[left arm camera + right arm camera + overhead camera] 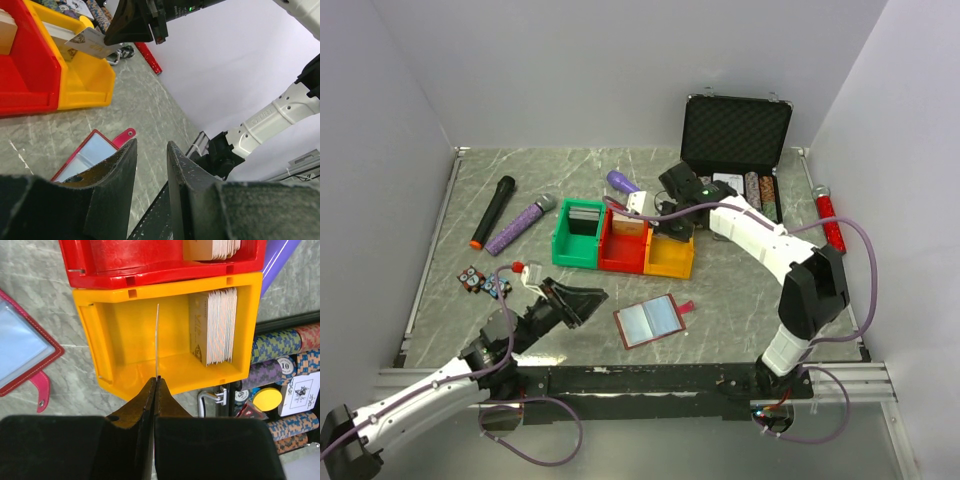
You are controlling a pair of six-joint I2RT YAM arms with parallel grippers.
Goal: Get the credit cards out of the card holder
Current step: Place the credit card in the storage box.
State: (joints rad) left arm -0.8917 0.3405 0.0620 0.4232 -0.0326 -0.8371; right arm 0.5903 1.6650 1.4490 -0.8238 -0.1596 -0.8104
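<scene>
Right jaws are pinched tight on a single card, seen edge-on, hanging right over the yellow bin, which has a stack of cards standing at its right end. Left jaws are partly apart with nothing between them, just left of the card holder. That lies flat and open on the bench, on the near side of the bins. Can't tell if anything's in its sleeves, too much glare.

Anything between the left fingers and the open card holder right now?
Nothing visible does. Only bare grey marbled table separates the open left gripper from the dark-red folding card holder, which lies open just beside it.
</scene>
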